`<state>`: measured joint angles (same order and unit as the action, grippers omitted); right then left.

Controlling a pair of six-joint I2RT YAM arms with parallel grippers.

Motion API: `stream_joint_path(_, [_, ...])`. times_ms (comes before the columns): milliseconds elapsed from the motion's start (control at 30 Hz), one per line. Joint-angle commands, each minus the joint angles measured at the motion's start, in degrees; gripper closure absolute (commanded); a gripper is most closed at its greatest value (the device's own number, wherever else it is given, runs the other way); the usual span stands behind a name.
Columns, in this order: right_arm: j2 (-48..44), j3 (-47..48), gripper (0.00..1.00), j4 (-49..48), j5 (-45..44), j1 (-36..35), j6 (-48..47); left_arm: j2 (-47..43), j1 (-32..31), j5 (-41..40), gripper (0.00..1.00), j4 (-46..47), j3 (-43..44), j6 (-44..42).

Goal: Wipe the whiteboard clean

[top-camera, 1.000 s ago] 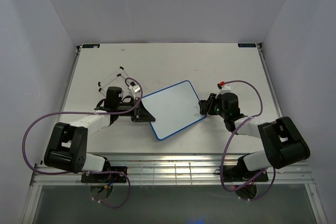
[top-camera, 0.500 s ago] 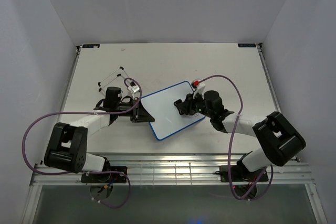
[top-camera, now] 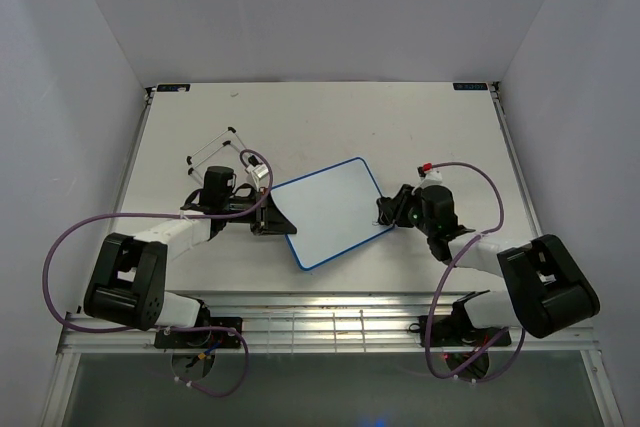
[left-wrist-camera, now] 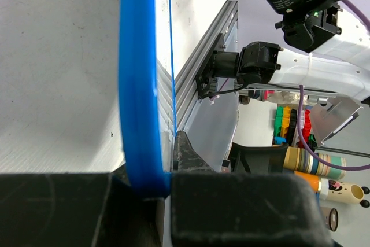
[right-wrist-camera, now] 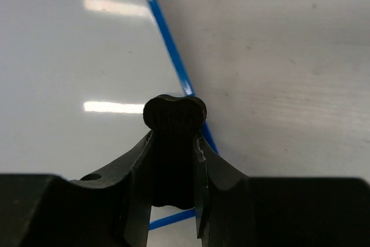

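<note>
Top external: left tool clamps whiteboard, right tool perhaps eraser.

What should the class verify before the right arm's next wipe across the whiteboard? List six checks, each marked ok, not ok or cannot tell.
1. Left gripper clamped on the blue rim of the whiteboard: ok.
2. Right gripper shut on the black block: ok.
3. Block positioned at the board's right rim: ok.
4. Block pressed against the board surface: cannot tell.
5. Board free of visible scribbles: ok.
6. Wire stand apart from the board: ok.
</note>
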<state>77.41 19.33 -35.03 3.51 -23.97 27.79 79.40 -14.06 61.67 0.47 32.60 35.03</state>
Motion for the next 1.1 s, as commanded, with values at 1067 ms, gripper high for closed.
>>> stream_joint_path(1067, [-0.9, 0.8, 0.92, 20.9, -14.8, -0.2, 4.5, -2.3, -0.2, 5.6, 1.00, 4.1, 0.8, -0.7])
